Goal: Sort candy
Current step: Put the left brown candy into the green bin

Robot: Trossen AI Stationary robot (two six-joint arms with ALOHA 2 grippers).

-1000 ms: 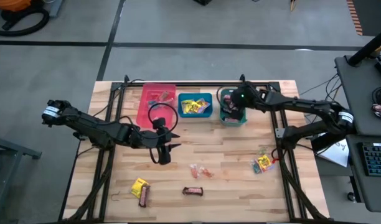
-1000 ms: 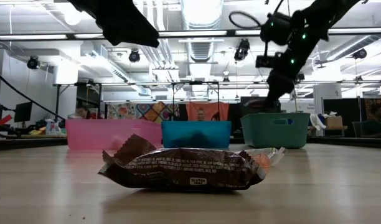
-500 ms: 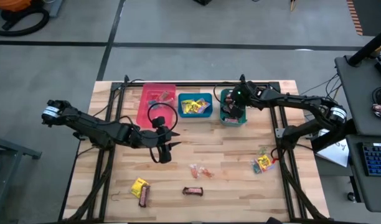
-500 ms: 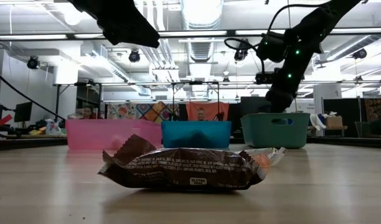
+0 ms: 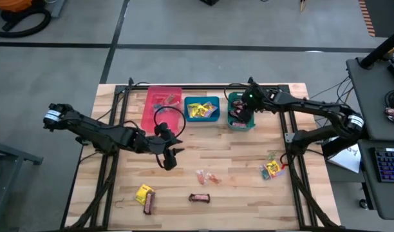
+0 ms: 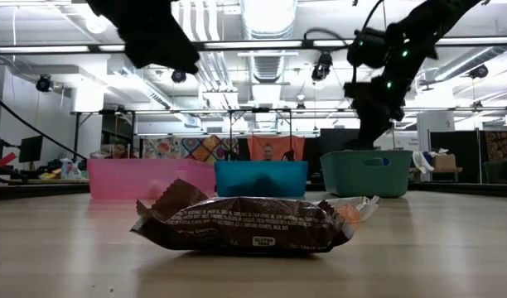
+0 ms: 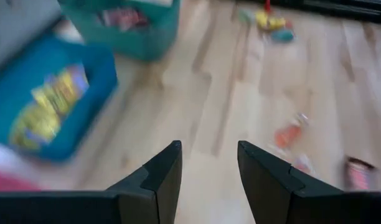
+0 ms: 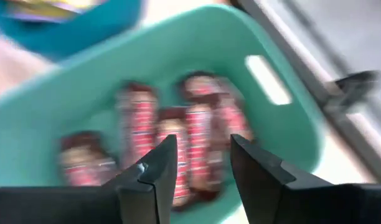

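1. Right now our right gripper [image 5: 243, 116] hangs over the teal plastic bin [image 5: 234, 99] at the table's far side, its fingers parted with nothing between them; the right wrist view shows dark brown-red bars [image 8: 190, 146] already lying inside.
2. Our left gripper [image 5: 170, 154] hovers above bare wood near mid-table, jaws moderately apart and empty.
3. Candy left to sort: clear-wrapped pink pieces [image 5: 206, 176] just beyond the left gripper, a dark brown-red bar [image 5: 199, 198] near the front edge, a yellow square packet [image 5: 143, 193] touching another bar, and a small cluster [image 5: 272, 169] by the right edge.
4. We judge the pink pieces risky: they are tiny and slick, so closing off-centre could squirt one away.
5. The touching packet and bar might get pinched together and land in one bin.
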